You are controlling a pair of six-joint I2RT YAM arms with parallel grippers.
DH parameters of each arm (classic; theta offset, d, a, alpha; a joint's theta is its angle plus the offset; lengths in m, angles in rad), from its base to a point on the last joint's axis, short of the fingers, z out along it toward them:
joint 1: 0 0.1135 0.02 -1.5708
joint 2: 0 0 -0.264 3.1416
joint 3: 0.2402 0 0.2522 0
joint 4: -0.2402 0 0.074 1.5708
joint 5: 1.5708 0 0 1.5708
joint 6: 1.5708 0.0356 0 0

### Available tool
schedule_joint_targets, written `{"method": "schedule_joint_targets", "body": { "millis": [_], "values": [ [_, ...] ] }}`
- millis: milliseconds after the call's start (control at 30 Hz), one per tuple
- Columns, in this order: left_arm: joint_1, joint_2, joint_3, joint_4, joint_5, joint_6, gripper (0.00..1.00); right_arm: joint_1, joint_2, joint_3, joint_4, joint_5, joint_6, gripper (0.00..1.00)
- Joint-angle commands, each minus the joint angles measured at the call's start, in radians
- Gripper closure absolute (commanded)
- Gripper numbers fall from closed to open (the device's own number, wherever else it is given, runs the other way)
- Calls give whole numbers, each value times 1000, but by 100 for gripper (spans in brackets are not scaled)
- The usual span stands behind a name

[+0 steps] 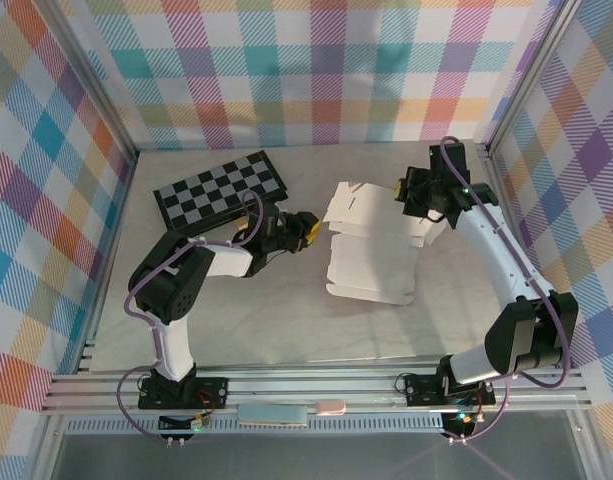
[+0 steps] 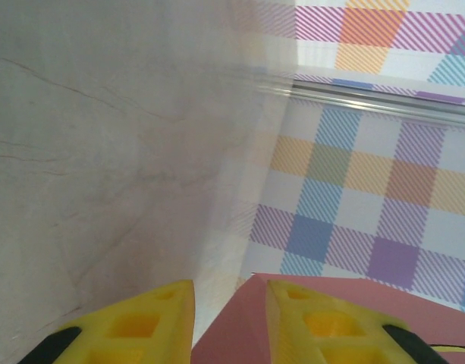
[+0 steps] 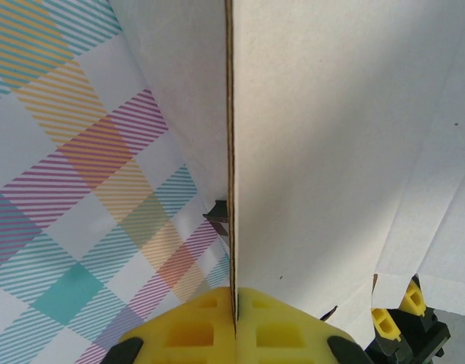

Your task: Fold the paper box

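Note:
The paper box [image 1: 371,245] lies partly unfolded at mid-table, pale whitish side up, with flaps raised at the back. My right gripper [image 1: 401,192] is at its far right flap. In the right wrist view that gripper [image 3: 234,297] is shut on the flap's thin edge, and the pale card [image 3: 331,152] rises straight up from the pads. My left gripper [image 1: 311,232] sits at the box's left edge. In the left wrist view its yellow fingers [image 2: 230,292] stand apart. A pink fold of the box [image 2: 240,326] lies between them against the right finger [image 2: 323,322], and a gap is left at the other.
A black-and-grey checkered board [image 1: 221,187] lies at the back left, just behind the left arm. Plaid walls [image 1: 316,70] close the table at the back and on both sides. A metal rail [image 1: 316,385] runs along the near edge.

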Motion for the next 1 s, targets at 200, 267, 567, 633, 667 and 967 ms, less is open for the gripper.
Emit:
{"method": "schedule_joint_targets", "body": {
  "millis": [200,267,567,633,667,967],
  "values": [
    [-41,44,-4,236,-19,-108,74,-14,24,24,-19,-54,201,100],
    [-50,53,2,243,-22,-117,75,-14,27,21,-18,-55,205,100],
    [-74,52,-28,328,-65,-165,79,-23,38,25,-4,-51,227,100],
    [-83,49,-35,340,-79,-175,79,-28,39,23,1,-50,234,100],
    [-87,46,-40,348,-86,-180,79,-30,38,21,7,-48,239,100],
    [-116,47,-34,378,-110,-198,80,-39,55,28,32,-45,278,100]
  ]
}}
